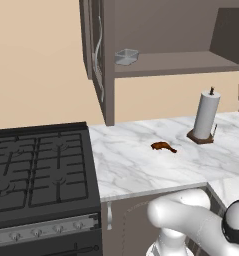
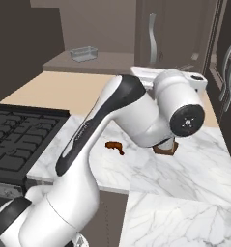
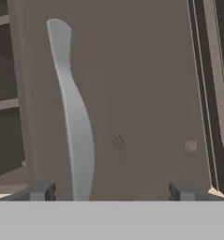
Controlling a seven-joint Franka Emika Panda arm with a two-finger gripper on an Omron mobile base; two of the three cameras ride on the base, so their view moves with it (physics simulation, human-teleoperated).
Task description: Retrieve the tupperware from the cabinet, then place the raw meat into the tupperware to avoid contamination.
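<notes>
Two pincer [image 3: 111, 191] fingertips stand spread before the cabinet [image 3: 132, 93] door; its handle [image 3: 73, 117] is cut off below.

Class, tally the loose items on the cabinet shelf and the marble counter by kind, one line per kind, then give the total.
tupperware: 1, on the cabinet shelf
raw meat: 1, on the counter
paper towel roll: 1, upright on the counter
Total: 3
</notes>
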